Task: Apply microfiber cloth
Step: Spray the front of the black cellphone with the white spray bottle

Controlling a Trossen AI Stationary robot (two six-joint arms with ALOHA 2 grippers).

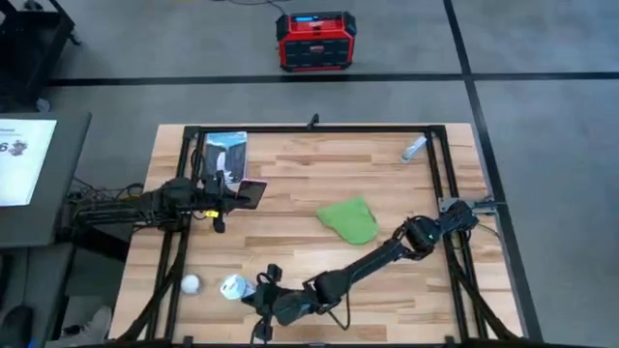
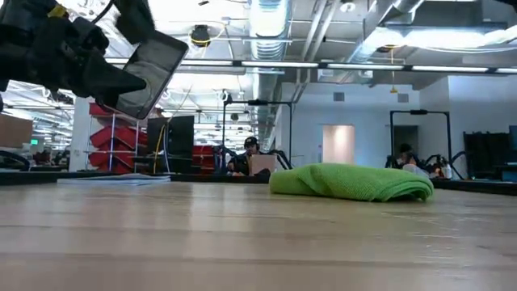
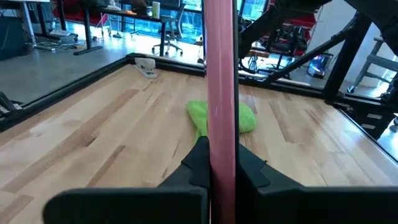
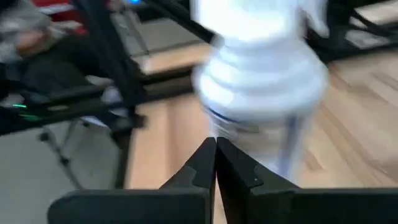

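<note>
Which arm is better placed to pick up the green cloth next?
Probably the right. The left pincer is shut on the phone, held above the table. The right pincer is shut, with only a white bottle before it, and the microfiber cloth lies beside its arm.

Readable text nearly nil. White sheet [image 1: 24, 159] on grey side surface left of table [image 1: 309, 280], high view: single digit "6" beside small dark graphic; other marks illegible. Red-black box [image 1: 316, 41] on floor beyond table: blue display strip lit, no characters legible. White bottle [image 4: 261, 81] in right wrist view: dark label band, lettering blurred, unreadable. Low view: no legible signs in room behind.
</note>
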